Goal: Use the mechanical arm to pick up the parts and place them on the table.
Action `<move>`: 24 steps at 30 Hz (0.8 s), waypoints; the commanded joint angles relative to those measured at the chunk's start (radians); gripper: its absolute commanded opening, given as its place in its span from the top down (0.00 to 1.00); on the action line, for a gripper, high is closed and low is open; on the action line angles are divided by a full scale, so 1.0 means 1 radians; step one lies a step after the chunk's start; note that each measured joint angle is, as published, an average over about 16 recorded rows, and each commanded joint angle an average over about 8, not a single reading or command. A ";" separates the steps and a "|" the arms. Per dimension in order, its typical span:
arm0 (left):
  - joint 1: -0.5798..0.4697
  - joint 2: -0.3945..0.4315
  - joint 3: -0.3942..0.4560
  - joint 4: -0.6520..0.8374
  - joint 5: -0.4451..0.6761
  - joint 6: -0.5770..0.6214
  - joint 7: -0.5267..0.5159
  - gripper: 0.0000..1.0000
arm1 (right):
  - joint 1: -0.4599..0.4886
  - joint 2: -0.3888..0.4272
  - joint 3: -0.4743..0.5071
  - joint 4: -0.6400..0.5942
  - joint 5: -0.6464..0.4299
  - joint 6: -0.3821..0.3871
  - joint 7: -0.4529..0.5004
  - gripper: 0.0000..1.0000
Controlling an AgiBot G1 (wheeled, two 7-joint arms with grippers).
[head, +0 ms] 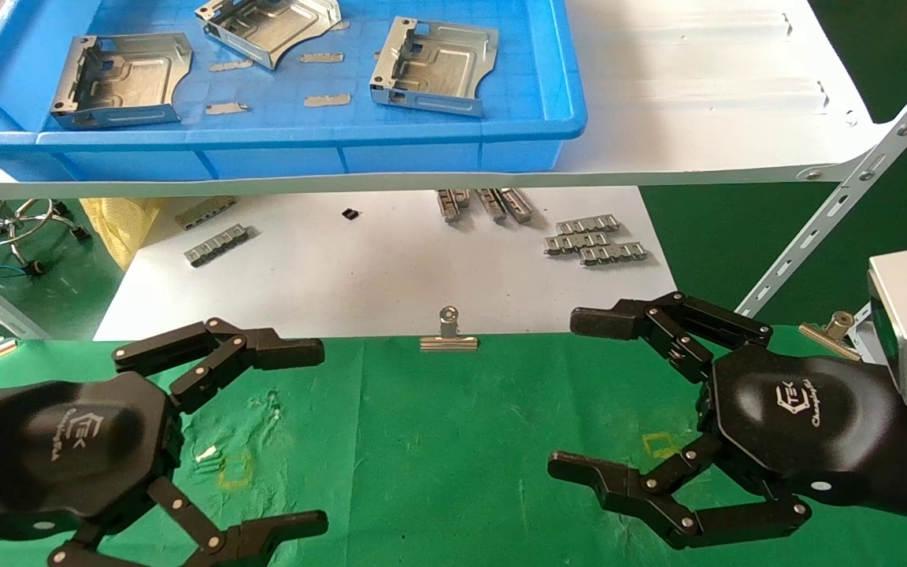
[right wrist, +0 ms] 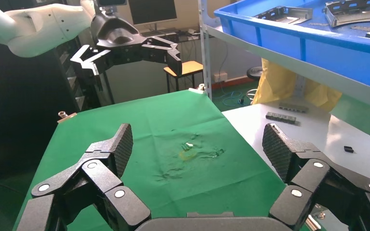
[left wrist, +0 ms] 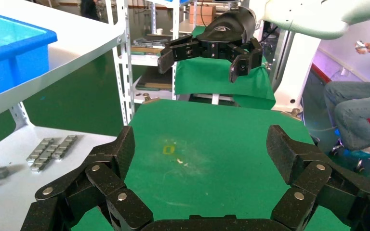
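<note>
Up in the blue tray (head: 548,126), three silver folded-edge parts (head: 434,67) lie.

Three metal parts (head: 123,79) lie in the far blue tray (head: 422,150); both hands, left (head: 296,429) and right (head: 579,394), hover spread-fingered over the near green table (head: 453,441).

Black hexagonal pincers (head: 320,429); white logos; silver wrists

Both arms reach inward, level and well above the table. The left hand (head: 316,433) and right hand (head: 564,394) face each other, fingers spread wide, apparently holding nothing.
</note>
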 commanded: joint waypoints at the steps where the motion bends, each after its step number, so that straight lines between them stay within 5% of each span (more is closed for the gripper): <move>1: 0.000 0.000 0.000 0.000 0.000 0.000 0.000 0.00 | 0.000 0.000 0.000 0.000 0.000 0.000 0.000 0.00; 20: 0.000 0.000 0.000 0.000 0.000 0.000 0.000 0.00 | 0.000 0.000 0.000 0.000 0.000 0.000 0.000 0.00; 24: 0.000 0.000 0.000 0.000 0.000 0.000 0.000 0.00 | 0.000 0.000 0.000 0.000 0.000 0.000 0.000 0.50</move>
